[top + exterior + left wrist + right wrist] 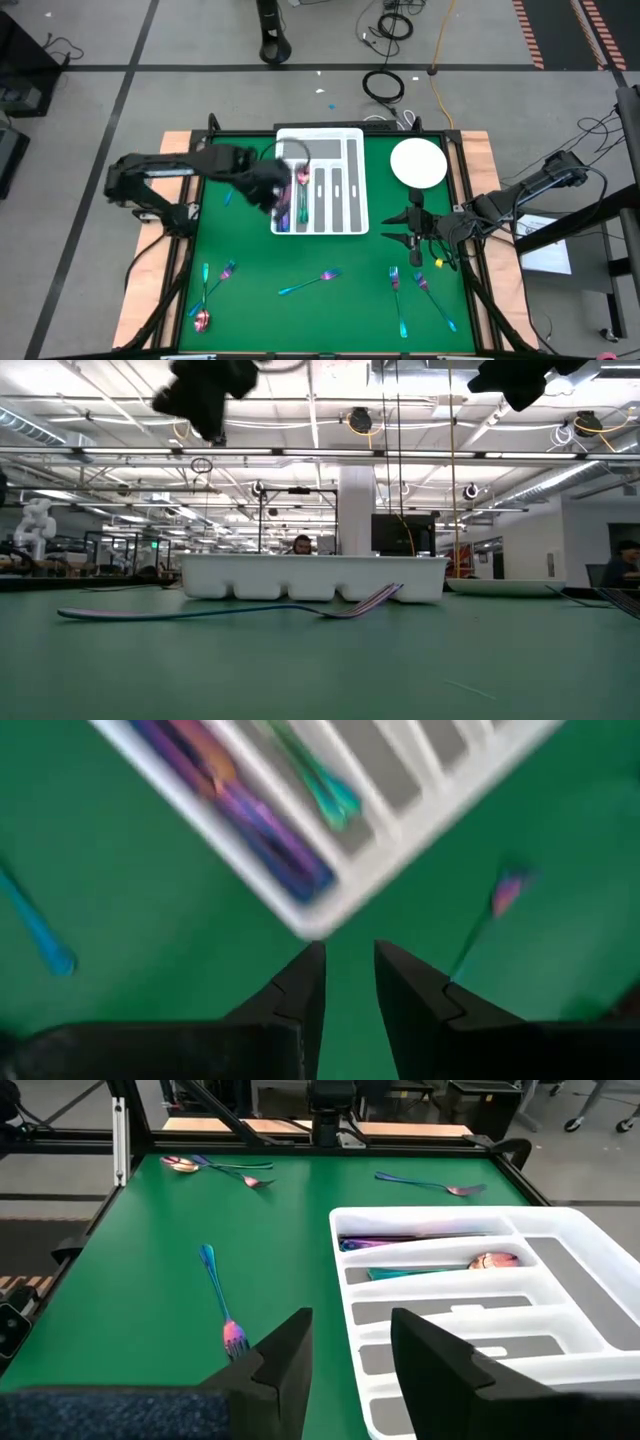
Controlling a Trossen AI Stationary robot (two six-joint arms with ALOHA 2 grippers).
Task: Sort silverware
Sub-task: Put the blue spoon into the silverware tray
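Note:
The white compartmented tray (322, 150) sits at the table's far middle. Its two left compartments hold several iridescent pieces: purple ones (250, 815) and a teal one (322, 782). My left gripper (349, 965) hangs above the tray's near left corner (277, 228), fingers a little apart and empty. My right gripper (350, 1355) is open and empty above the mat, to the right of the tray (413, 230). Loose silverware lies flat on the green mat: a fork (310, 283) at the near middle, pieces at the near left (205, 290) and near right (420, 290).
A round white plate (418, 162) stands to the right of the tray, far of my right gripper. One slim blue piece (229, 196) lies left of the tray near my left arm. In the low view a fork (230, 610) lies in front of the tray (310, 577).

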